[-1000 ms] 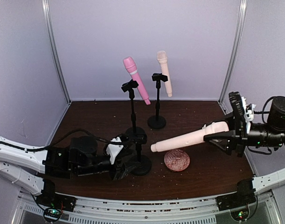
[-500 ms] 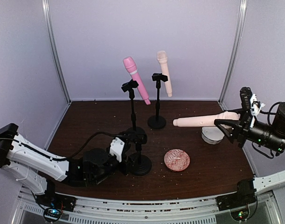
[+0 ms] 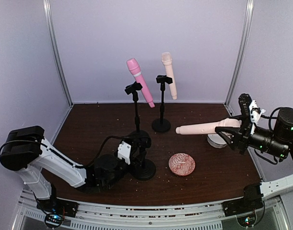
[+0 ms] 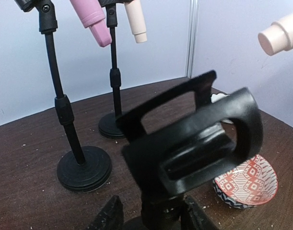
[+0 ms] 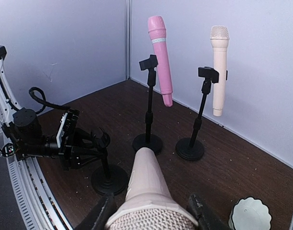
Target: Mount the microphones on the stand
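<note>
A pink microphone [image 3: 140, 81] and a cream microphone [image 3: 169, 74] sit clipped in two tall black stands [image 3: 135, 110] at the back. A third, peach microphone [image 3: 204, 127] is held level above the table, my right gripper [image 3: 235, 129] shut on it just below its mesh head [image 5: 151, 223]. Its tail points at the short stand [image 3: 145, 167], whose clip [image 4: 194, 143] holds nothing. My left gripper [image 3: 134, 162] is held above the table, its fingers [image 4: 110, 215] on either side of that stand's post, with a gap on the left.
A pink patterned dish [image 3: 181, 164] lies just right of the short stand's base. A white scalloped disc [image 3: 218, 140] sits under the held microphone near the right wall. The tall stands' round bases [image 3: 161, 125] stand behind the short one. Walls close in on three sides.
My right gripper has moved the peach microphone further right, now level. My left arm has shifted and its jaws have narrowed round the short stand's post.
</note>
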### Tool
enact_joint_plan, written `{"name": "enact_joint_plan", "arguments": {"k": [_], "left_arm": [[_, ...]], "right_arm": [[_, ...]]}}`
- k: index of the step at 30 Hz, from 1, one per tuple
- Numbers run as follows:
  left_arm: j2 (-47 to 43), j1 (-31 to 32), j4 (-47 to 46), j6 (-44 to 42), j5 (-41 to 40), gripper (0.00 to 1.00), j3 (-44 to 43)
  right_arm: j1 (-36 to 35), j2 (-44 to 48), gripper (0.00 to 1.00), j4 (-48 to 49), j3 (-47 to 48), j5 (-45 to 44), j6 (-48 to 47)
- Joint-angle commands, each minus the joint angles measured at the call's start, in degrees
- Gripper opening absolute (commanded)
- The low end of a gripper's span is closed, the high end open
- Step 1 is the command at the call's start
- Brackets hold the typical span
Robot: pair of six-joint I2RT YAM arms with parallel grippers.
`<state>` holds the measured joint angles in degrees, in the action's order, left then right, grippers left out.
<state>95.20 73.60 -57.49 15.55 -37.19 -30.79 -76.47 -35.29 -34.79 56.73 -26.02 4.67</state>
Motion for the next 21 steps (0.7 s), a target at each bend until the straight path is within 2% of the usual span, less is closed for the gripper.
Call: {"name": "enact_joint_plan", "arguments": {"k": [1, 10, 13, 18, 21], "left_arm": [[3.68, -1.59, -10.49, -0.26, 0.51, 0.42, -0.47], [10.44, -2.41, -23.93, -3.34, 2.49, 0.35, 0.2], [10.54, -2.41, -24.94, -4.98, 3.61, 0.26, 0.24], [9.84, -2.52, -26.08, -7.58, 5.61, 0.15, 0.7], [8.27, -3.93, -25.77, -7.96, 11.91, 0.08, 1.59]], "right_arm": [[0.1, -0.97, 0.0, 2.85, -0.08, 3.62, -2.05], [0.1, -3.48, 0.0, 5.22, 0.7, 7.63, -2.33], [0.15, -3.47, 0.0, 5.64, 0.76, 7.79, -2.68], [0.14, -2.47, 0.0, 7.27, 0.13, 11.2, -2.97], [0.16, -2.31, 0.0, 8.1, -0.58, 12.22, -2.72]]}}
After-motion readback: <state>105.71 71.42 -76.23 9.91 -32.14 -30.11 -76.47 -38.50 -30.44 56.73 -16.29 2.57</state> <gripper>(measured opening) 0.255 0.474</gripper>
